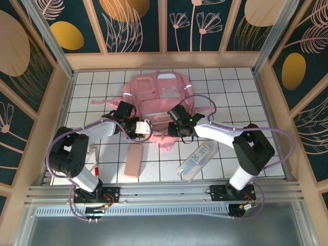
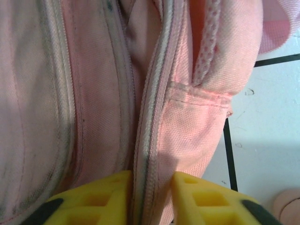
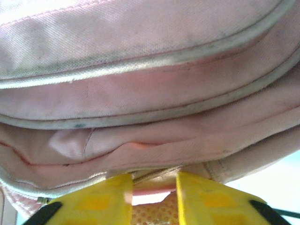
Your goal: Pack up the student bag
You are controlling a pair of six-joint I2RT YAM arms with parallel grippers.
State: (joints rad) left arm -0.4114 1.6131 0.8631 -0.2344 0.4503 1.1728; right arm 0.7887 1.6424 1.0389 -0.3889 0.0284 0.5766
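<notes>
Bag [image 1: 159, 97] lies mid-bench [image 1: 225, 87]; my left fingers [image 2: 103, 197] pinch its zip edge, probably to spread the mouth, while my right fingers [image 3: 206, 197] sit narrowly parted at its rim, grip unclear

The bag [image 1: 159, 95] is laid flat on the table [image 1: 225, 87], at 12 o'clock from its middle, close to the far wall. It is made of soft pink fabric, with translucent front pockets and a pale stripe at 9 and at 3 o'clock. Pink straps are spread over the tiles at 9 and 3 o'clock, and a loose pink end is seen at 6 o'clock. In the wrist views, grey-soiled zip lines are seen running along its creased fabric [image 2: 197, 126] [image 3: 150, 93], beside a mesh strip.
</notes>
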